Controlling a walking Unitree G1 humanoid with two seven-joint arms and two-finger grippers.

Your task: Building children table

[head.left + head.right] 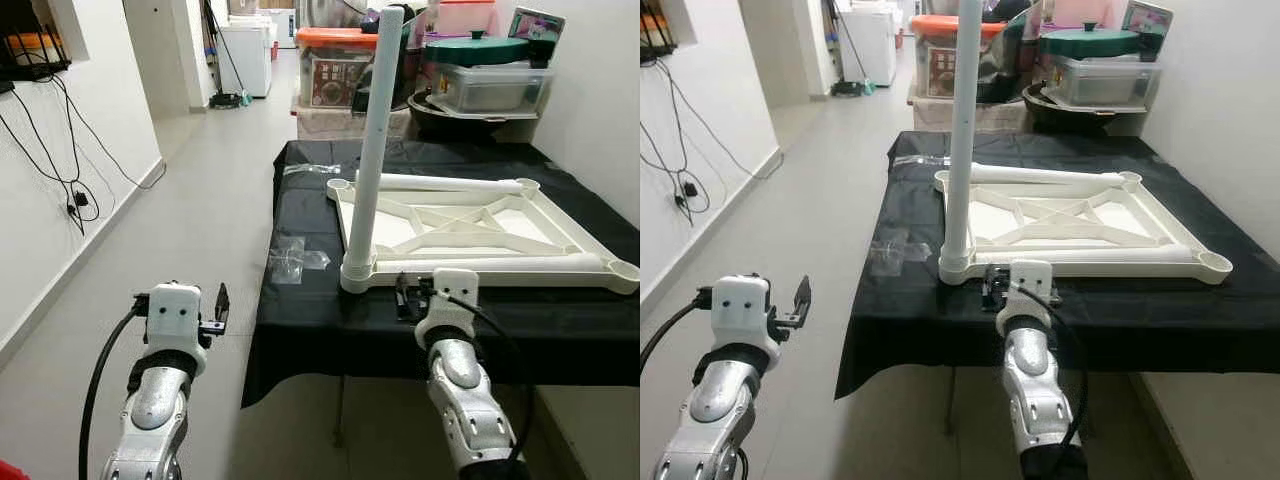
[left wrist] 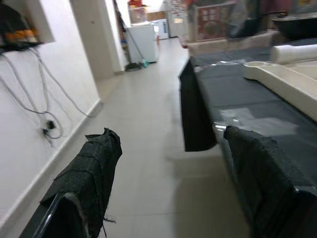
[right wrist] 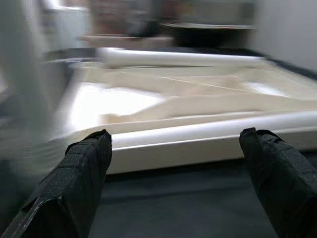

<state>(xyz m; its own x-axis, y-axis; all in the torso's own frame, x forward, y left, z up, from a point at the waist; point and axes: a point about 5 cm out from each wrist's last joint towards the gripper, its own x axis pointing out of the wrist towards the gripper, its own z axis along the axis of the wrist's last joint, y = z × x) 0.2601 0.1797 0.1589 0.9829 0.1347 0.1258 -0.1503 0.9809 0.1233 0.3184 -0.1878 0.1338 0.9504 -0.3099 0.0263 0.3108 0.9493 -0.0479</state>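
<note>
The white table top (image 1: 520,264) lies upside down on the black-clothed table (image 1: 310,320). One white leg (image 1: 375,140) stands upright in its near left corner socket. A second leg (image 1: 450,183) lies along the frame's far rail. My right gripper (image 1: 405,297) is open at the table's near edge, just in front of the near rail (image 3: 198,136) and right of the upright leg, touching nothing. My left gripper (image 1: 220,310) hangs open over the floor to the left of the table, with nothing between its fingers (image 2: 94,168).
Clear plastic bags (image 1: 293,255) lie on the cloth left of the frame. Storage boxes (image 1: 335,65) and a green-lidded container (image 1: 475,50) crowd the space behind the table. Cables (image 1: 70,190) hang on the left wall. Tiled floor (image 1: 200,220) runs along the table's left.
</note>
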